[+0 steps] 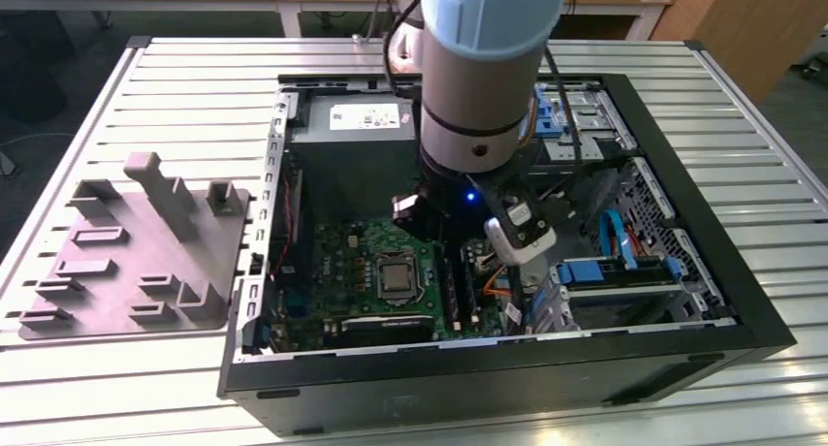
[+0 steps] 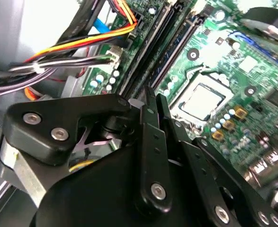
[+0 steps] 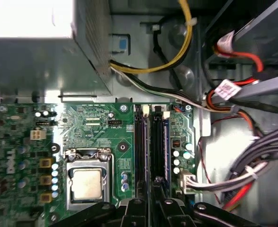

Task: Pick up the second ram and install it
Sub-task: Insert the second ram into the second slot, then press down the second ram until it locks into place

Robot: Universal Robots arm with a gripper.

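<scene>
1. The claw (image 3: 156,180) hangs low inside the open computer case (image 1: 673,213), right over the black slot rails (image 3: 139,142) of the green motherboard (image 3: 96,127). Its tips are clenched to a thin slit. Whether that slit nips an edge I cannot tell.
2. The second ram (image 3: 165,142) stands on its edge in the rail line straight ahead of the claw tips, as a narrow blue-green strip. Its near end lies just under and beside the tips; contact cannot be made out.
3. The stick's long axis runs directly away from the claw along the rails, parallel to them. In the second wrist view the same strip (image 2: 176,52) leads off from the tips in one straight line.
4. The square silver processor socket (image 3: 87,182) sits to one side of the claw, near but clear of it. Bundled cables (image 3: 233,179) lie on the other side.
5. The grey holder block (image 1: 130,262) on the slatted surface (image 1: 194,87) is well apart from the claw, outside the case (nothing stick-like shows on it).
6. My judgement: the work stands at the seating stage, with the stick already in line with its rail.
</scene>
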